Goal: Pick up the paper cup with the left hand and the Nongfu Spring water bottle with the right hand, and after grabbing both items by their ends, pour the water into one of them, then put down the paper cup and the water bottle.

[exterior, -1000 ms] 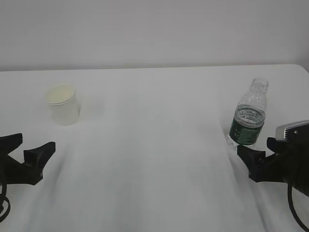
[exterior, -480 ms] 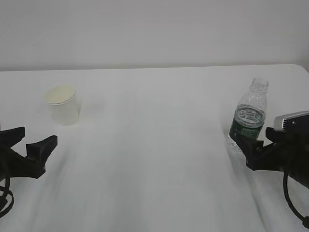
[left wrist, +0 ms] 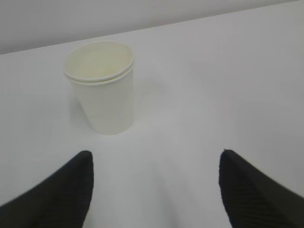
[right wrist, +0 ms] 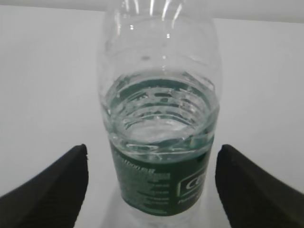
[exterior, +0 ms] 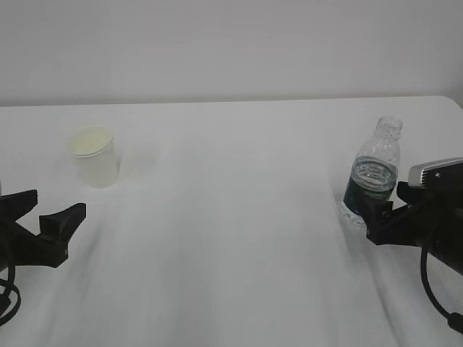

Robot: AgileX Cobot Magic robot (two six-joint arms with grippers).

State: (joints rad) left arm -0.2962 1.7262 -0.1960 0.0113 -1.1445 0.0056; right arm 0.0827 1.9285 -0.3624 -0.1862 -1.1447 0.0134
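Approach step: both grippers spread, nothing held.

Exterior: paper cup (exterior: pixel 94 157) far left of water bottle (exterior: pixel 373 183). Left wrist: left hand (left wrist: pixel 154 190) short of the cup. Right wrist: right hand (right wrist: pixel 151 183) straddles the bottle; closing looks next.

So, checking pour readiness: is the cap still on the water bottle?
No, the water bottle shows an open, uncapped neck in the exterior view.
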